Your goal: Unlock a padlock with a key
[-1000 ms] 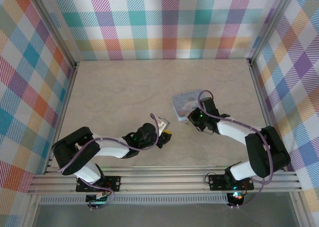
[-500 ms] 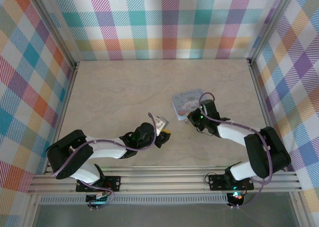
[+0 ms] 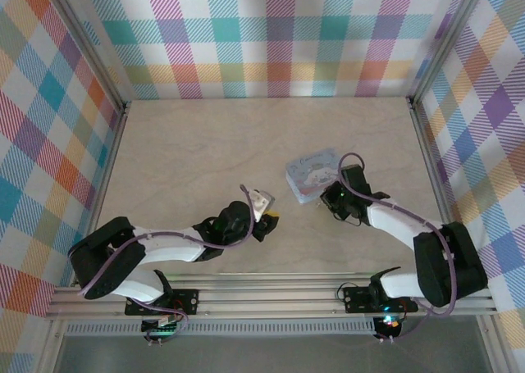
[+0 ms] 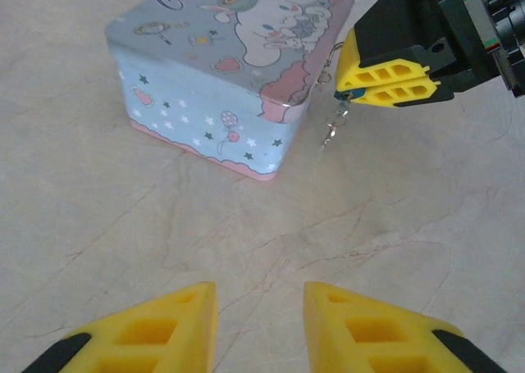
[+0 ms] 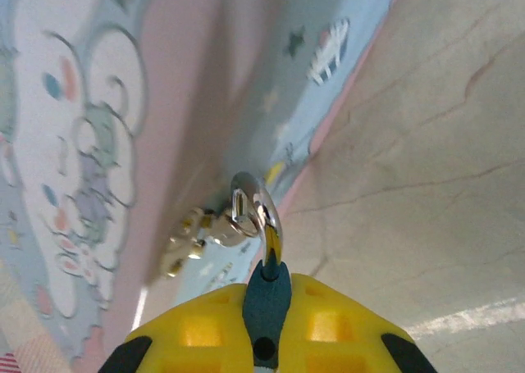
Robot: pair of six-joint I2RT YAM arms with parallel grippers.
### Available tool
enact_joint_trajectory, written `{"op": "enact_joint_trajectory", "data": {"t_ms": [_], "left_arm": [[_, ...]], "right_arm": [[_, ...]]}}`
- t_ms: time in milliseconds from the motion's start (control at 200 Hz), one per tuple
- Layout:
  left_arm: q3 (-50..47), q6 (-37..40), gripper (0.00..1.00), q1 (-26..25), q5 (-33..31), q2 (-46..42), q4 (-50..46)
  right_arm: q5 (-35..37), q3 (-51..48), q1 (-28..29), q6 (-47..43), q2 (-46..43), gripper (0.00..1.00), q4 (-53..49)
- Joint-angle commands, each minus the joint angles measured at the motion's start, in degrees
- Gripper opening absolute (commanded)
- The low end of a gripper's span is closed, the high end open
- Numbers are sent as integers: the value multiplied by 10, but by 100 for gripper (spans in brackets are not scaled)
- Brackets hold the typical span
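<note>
Your tin box (image 4: 238,70) sits right of centre on the bench (image 3: 189,143). It is a pale blue block, and on its top face you can read cursive writing that starts "Cinnamo" above a white long-eared cartoon figure with pink trim. Just beside its near right edge is the key (image 5: 267,291), a slim metal sliver with a dark teal head and a ring. Your right end effector (image 4: 394,74) is clenched on it. Your left end effector (image 4: 258,324) hangs released, yellow fingers (image 4: 164,332) apart, near and left of the tin box, clear of it.
</note>
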Motion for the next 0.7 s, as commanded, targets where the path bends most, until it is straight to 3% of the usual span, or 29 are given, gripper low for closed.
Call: {"op": "enact_joint_trajectory", "data": {"t_ms": [0,270,405,500,595,660,695], "left_arm": [[-16,-3,32,-3,-20,-24,-6],[-9,15,32,-3,-17,-52,-40],[-1,22,33,-2,-19,-75,-71],[19,13,35,4,-60,-111,-135],[63,-12,45,10,-139,-161,-254],[92,-36,57,20,-187,-191,-329],[106,-56,71,27,-218,-203,-374]], "right_arm": [[-11,-14,-5,2,3,0,1],[-8,-12,-7,17,55,0,40],[27,22,-7,-3,25,0,-19],[55,25,-7,-18,-13,0,-54],[46,0,-6,-14,-48,0,-58],[36,-23,2,-7,-70,0,-58],[42,-31,14,-8,-83,0,-66]]}}
